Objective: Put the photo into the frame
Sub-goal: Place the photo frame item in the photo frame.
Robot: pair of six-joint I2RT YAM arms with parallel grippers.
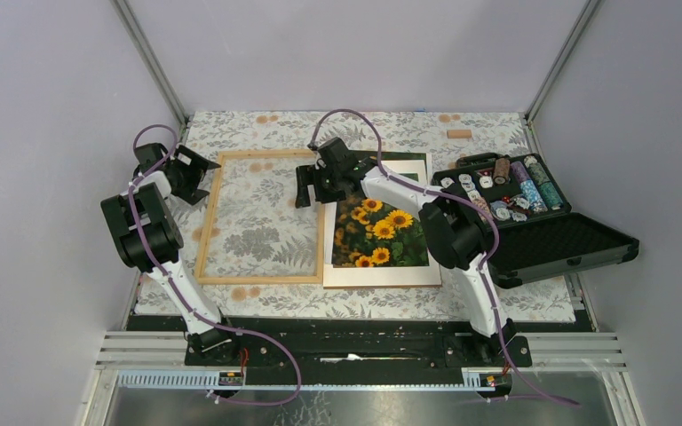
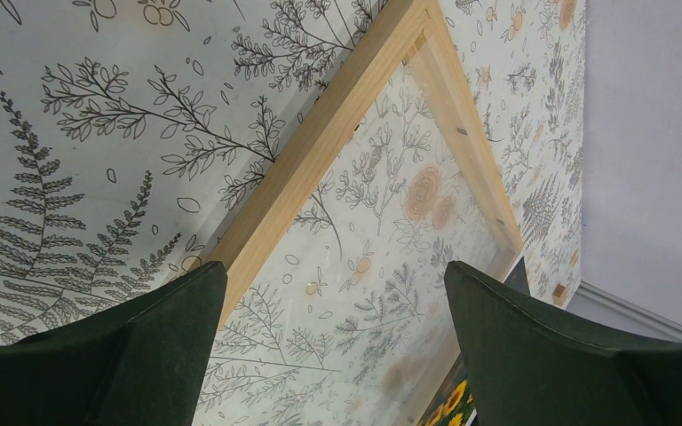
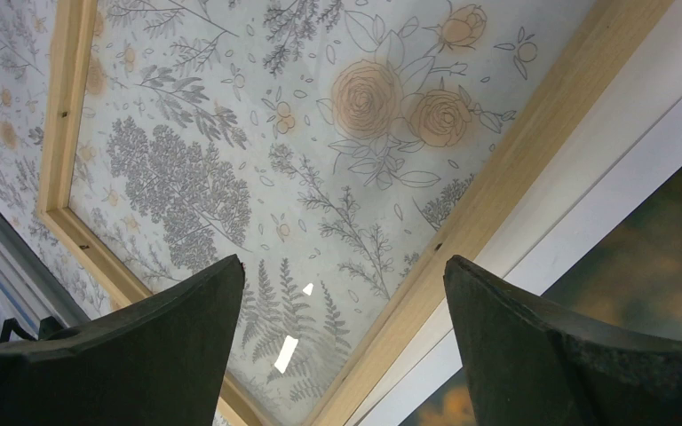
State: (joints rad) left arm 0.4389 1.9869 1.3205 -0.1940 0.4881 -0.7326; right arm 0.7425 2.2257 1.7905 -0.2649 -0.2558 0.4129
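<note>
The frame (image 1: 257, 280) lies flat on the flowered cloth, left of centre, with the pattern showing through its pane. The photo (image 1: 382, 235) of sunflowers lies just to its right, inside a white mat (image 1: 382, 275). My left gripper (image 1: 202, 177) hovers open by the frame's far left corner; in its wrist view the wooden rail (image 2: 320, 151) runs between the spread fingers (image 2: 334, 271), and a sliver of the photo (image 2: 451, 410) shows. My right gripper (image 1: 313, 193) is open over the frame's right rail (image 3: 497, 195), its fingers (image 3: 344, 262) straddling it, with the mat (image 3: 604, 169) alongside.
An open black case (image 1: 568, 244) with poker chips stands at the right, touching the mat's far corner. A small wooden block (image 1: 459, 134) lies at the back right. Grey walls close in the table on three sides.
</note>
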